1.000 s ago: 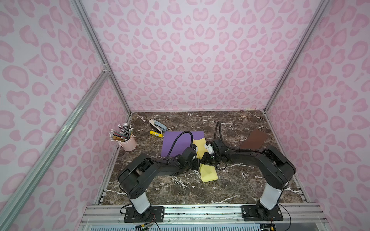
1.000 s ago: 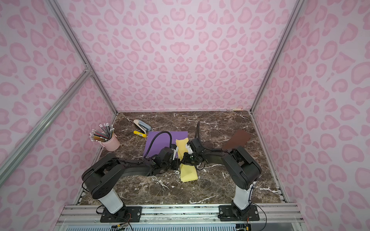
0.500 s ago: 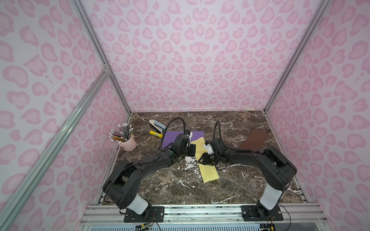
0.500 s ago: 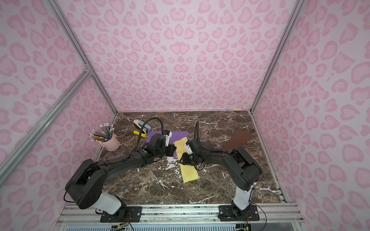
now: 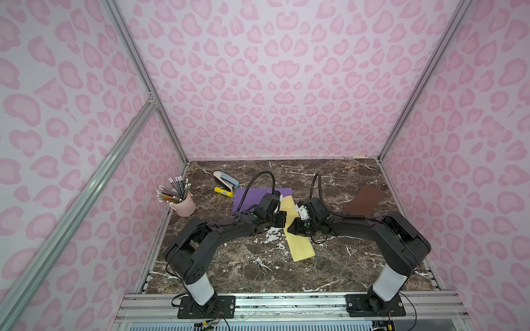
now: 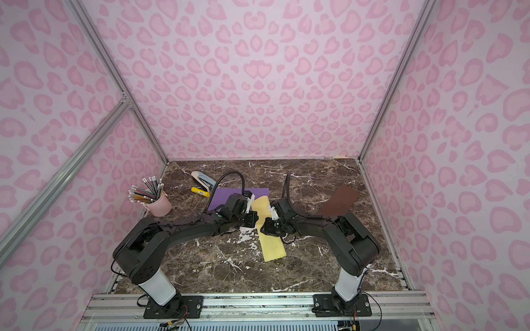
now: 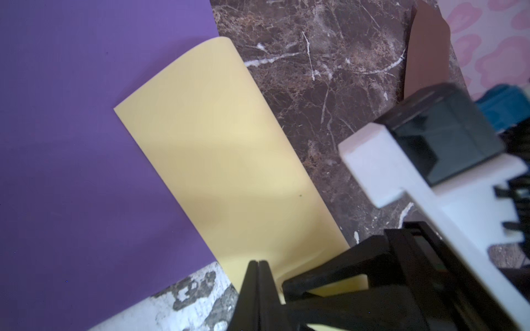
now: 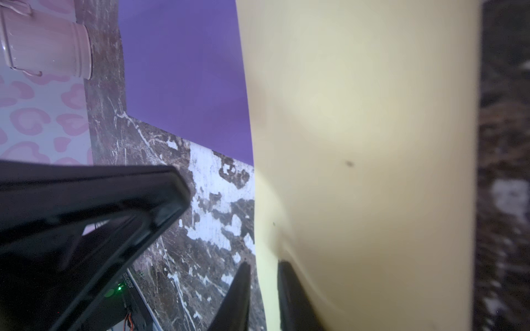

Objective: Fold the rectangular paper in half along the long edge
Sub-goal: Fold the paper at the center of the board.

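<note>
The rectangular paper is a long pale yellow strip lying doubled over on the marble, its far end resting on a purple sheet. My left gripper is shut, its tips together at the strip's left edge with nothing seen between them. My right gripper sits on the strip's middle from the right. Its jaws stand a little apart, straddling the paper's edge, one finger tucked under the raised upper layer. The paper's far end curls up slightly.
A brown sheet lies at the back right. A pink cup of pencils stands by the left wall. A stapler and a yellow stick lie by the back left corner of the purple sheet. Pink patterned walls enclose three sides.
My left gripper swung back over the purple sheet, then returned to the strip's left edge. The right jaws widened a little and narrowed again. The strip now lies longer and flatter.
</note>
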Available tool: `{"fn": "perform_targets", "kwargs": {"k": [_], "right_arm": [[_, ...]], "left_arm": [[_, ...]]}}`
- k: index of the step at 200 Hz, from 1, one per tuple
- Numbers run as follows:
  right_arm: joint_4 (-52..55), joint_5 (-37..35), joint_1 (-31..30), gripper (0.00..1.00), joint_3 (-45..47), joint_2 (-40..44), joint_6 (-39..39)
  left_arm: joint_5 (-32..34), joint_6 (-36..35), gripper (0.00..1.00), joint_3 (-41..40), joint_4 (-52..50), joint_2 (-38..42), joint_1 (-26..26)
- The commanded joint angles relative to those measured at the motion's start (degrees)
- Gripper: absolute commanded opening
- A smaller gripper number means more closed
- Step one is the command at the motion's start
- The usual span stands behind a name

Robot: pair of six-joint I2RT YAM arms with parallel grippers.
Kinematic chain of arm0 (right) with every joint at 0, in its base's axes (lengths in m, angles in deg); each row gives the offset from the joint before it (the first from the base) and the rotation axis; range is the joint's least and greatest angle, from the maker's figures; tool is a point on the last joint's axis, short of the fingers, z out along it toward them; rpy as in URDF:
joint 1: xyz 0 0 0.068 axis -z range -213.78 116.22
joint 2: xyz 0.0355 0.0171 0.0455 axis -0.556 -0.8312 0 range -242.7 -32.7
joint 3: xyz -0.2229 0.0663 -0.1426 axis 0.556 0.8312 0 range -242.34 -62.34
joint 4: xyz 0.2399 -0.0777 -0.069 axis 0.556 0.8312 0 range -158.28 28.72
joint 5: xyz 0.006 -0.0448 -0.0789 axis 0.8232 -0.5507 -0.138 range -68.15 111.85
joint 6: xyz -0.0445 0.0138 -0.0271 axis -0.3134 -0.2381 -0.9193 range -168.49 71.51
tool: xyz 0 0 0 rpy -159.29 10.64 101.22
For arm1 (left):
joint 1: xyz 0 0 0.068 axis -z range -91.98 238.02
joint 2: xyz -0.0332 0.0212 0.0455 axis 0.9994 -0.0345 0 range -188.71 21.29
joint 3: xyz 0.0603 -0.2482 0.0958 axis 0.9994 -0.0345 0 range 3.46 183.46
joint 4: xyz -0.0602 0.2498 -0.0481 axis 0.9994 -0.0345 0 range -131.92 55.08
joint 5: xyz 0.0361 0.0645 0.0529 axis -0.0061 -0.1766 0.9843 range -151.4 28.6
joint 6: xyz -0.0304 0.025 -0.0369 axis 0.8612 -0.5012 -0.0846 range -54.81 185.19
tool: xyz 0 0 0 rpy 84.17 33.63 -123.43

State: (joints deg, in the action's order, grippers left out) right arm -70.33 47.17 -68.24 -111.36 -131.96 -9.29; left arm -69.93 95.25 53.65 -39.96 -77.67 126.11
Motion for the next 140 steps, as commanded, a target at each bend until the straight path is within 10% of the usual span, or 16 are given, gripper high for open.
{"fn": "perform_targets", "kwargs": {"k": [1, 140], "right_arm": [[-1.6, 0.4, 0.4, 0.24, -0.4, 0.8, 0.9], [-1.0, 2.5, 0.2, 0.24, -0.1, -0.6, -1.0]], "left_arm": [[0.2, -0.1, 0.04, 0.6, 1.9, -0.1, 0.1], [-0.8, -0.2, 0.04, 1.0, 2.4, -2.4, 0.6]]}}
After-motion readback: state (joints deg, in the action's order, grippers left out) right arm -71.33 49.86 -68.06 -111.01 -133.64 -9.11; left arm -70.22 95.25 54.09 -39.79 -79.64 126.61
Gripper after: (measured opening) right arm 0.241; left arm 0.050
